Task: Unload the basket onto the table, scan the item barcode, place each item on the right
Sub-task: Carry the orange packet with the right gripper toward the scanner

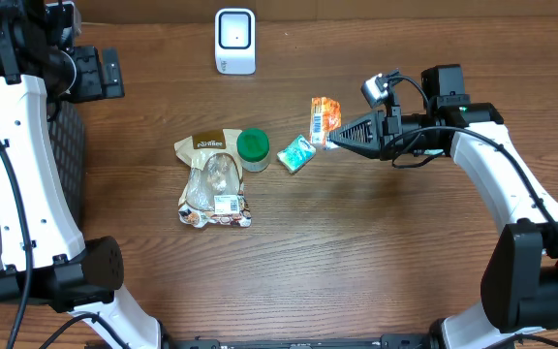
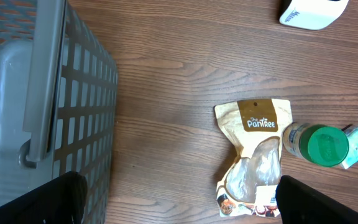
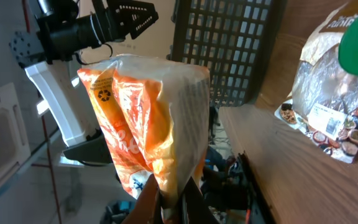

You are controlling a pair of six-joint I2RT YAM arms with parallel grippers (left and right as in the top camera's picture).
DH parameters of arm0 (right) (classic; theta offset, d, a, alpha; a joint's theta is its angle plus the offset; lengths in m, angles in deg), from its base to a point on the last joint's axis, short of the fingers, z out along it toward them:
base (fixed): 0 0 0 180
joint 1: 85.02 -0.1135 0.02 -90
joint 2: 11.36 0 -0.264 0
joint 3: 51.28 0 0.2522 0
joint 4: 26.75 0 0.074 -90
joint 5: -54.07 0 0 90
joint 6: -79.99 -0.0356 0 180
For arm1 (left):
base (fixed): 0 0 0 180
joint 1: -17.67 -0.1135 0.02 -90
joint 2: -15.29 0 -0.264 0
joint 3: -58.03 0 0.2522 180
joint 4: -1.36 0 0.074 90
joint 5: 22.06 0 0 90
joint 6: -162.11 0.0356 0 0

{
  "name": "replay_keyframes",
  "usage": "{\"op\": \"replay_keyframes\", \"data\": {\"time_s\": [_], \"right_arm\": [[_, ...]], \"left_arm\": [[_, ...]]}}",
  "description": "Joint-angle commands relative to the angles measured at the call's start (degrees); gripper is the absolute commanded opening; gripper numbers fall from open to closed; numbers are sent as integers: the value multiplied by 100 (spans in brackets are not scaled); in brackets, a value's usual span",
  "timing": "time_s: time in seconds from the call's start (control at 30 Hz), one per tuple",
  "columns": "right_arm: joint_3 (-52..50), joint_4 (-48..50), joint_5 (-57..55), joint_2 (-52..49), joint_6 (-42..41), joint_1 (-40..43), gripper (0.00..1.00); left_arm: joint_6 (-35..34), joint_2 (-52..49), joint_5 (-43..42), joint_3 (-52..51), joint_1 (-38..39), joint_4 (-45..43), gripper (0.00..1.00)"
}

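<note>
My right gripper point(image 1: 333, 142) is shut on the lower edge of an orange and white snack packet point(image 1: 325, 118), which it holds off the table, right of centre. In the right wrist view the packet point(image 3: 148, 112) stands upright above the pinching jaws of that gripper point(image 3: 173, 204). A barcode shows on the packet in the overhead view. The white scanner point(image 1: 234, 41) stands at the far edge; it also shows in the left wrist view as the scanner point(image 2: 309, 11). My left gripper point(image 1: 97, 74) hangs open and holds nothing at the far left; its wrist view shows this gripper point(image 2: 182, 202) over the table.
A brown Pantree pouch point(image 1: 213, 179), a green-lidded jar point(image 1: 253, 147) and a teal packet point(image 1: 296, 153) lie left of the held packet. A grey mesh basket point(image 2: 42, 93) stands along the left edge.
</note>
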Motion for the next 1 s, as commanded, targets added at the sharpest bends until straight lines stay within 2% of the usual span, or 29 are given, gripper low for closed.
{"op": "replay_keyframes", "data": {"time_s": [0.0,0.47,0.57,0.77,0.87,0.97], "right_arm": [[68,31,192,39,-291,17,4],[68,289,50,39,-295,17,4],[68,356,-590,39,-323,17,4],[92,387,-1921,39,-909,-50,4],[409,133,-3176,39,-1178,-94,4],[1145,-595,-4717,9,-1204,-105,4]], "left_arm": [[105,-7,39,-7,-9,-7,100],[105,-7,39,-7,-9,-7,100],[105,-7,39,-7,-9,-7,100],[105,-7,39,-4,-9,-4,99],[105,-7,39,-7,-9,-7,100],[105,-7,39,-7,-9,-7,100]]}}
